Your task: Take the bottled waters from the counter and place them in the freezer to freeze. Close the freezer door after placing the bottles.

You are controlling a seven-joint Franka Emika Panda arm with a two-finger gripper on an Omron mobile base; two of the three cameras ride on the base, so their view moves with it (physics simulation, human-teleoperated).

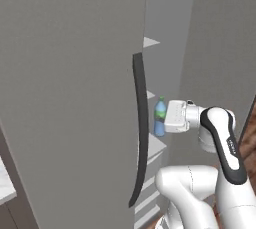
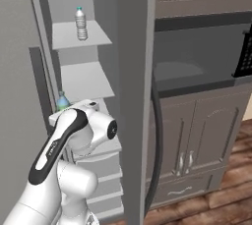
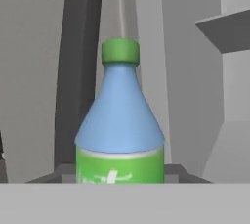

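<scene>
My gripper (image 1: 163, 118) is shut on a translucent blue bottled water (image 1: 159, 117) with a green cap and green label. I hold it upright at the gap of the open freezer (image 2: 81, 79), beside the long dark handle (image 1: 141, 128) of the left door. In the hand view the blue bottle (image 3: 120, 120) stands close between the dark fingertips (image 3: 64, 171). Its cap (image 2: 62, 102) peeks over my wrist in the right base view. The clear greyish bottled water (image 2: 81, 23) stands upright on a high white shelf (image 2: 93, 36) inside. A corner of the white counter (image 1: 5, 183) shows at the lower left.
The grey left door (image 1: 70, 98) stands close on my left. The other fridge door (image 2: 135, 96) with its dark handle (image 2: 157, 145) is on my right. Beyond it are a dark microwave niche (image 2: 197, 52), grey-brown cabinets (image 2: 197, 135) and wooden floor (image 2: 231, 194).
</scene>
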